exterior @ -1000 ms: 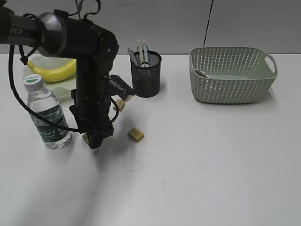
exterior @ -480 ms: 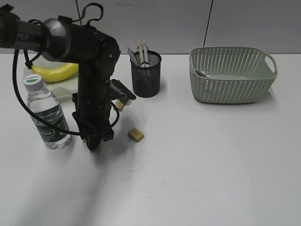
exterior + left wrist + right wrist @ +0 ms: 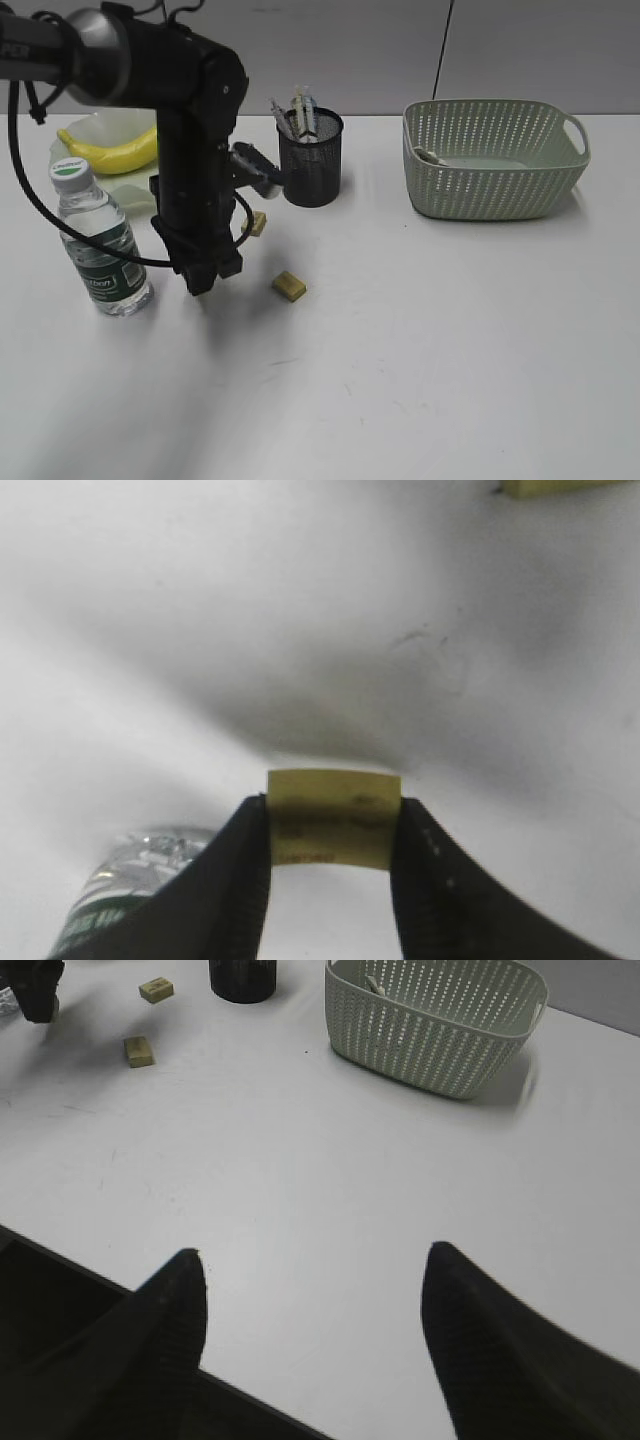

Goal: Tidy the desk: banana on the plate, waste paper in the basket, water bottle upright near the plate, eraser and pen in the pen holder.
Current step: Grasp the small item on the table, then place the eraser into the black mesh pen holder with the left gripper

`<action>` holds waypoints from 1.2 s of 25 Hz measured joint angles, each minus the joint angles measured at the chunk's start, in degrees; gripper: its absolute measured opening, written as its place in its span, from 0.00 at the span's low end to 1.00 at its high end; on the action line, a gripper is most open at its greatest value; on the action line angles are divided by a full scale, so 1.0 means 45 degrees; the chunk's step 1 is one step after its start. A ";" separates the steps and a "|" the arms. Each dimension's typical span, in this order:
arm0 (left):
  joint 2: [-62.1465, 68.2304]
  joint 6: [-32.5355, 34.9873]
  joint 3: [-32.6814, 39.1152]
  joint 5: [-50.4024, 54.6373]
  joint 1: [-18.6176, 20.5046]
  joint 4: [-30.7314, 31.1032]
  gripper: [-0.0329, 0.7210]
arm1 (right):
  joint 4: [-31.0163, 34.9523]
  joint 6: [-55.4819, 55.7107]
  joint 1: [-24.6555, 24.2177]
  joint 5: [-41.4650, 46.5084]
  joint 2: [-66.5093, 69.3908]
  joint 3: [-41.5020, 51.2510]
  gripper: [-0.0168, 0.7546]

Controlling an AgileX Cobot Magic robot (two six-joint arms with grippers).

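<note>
**A:** Far left of the table (image 3: 450, 350), what do you log?

**B:** I list the water bottle (image 3: 98, 238), upright, capped. Behind it stands the plate (image 3: 110, 128) with the banana (image 3: 112, 152) lying in it.

**A:** Next item?

**B:** My left tool (image 3: 335, 865), pointing down just right of the bottle. On the wrist camera I see its two dark fingers (image 3: 235, 880) clamped on a yellow eraser (image 3: 334, 817), held clear of the table with its shadow below.

**A:** Other erasers?

**B:** Two loose on the table: one small eraser (image 3: 257, 222) just right of the arm, near the pen holder, and a second eraser (image 3: 290, 287) lying nearer the front.

**A:** Pen holder?

**B:** The pen holder (image 3: 311, 157), upright, with several pens (image 3: 300, 113) standing in it.

**A:** Right side?

**B:** The basket (image 3: 493, 158), well apart from the rest. I see a pale scrap, the waste paper (image 3: 430, 156), inside at its left wall.

**A:** Right tool?

**B:** The right tool (image 3: 312, 1330) is held high above the table, fingers spread apart, holding nothing.
</note>
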 joint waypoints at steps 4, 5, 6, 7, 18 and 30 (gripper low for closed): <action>-0.0830 0.0000 -0.0562 0.0060 0.0000 -0.0054 0.41 | 0.0000 0.0000 0.0000 0.0000 0.0000 0.0000 0.71; -0.1085 0.0000 -0.0776 0.0223 -0.0011 -0.0055 0.41 | 0.0000 0.0000 0.0000 0.0000 0.0000 0.0000 0.71; -0.1342 0.0000 -0.0967 0.0210 -0.0011 -0.0081 0.41 | 0.0000 0.0000 0.0000 0.0000 0.0000 0.0000 0.71; -0.1549 0.0000 -0.1220 0.0187 -0.0011 -0.0097 0.41 | 0.0000 0.0000 0.0000 0.0000 0.0000 0.0000 0.71; -0.2346 0.0000 -0.2248 -0.5162 0.0129 -0.2193 0.41 | 0.0000 0.0000 0.0000 0.0000 0.0000 0.0000 0.71; -0.0528 0.0000 -0.2248 -0.9982 0.0153 -0.2390 0.41 | 0.0000 0.0000 0.0000 0.0000 0.0000 0.0000 0.71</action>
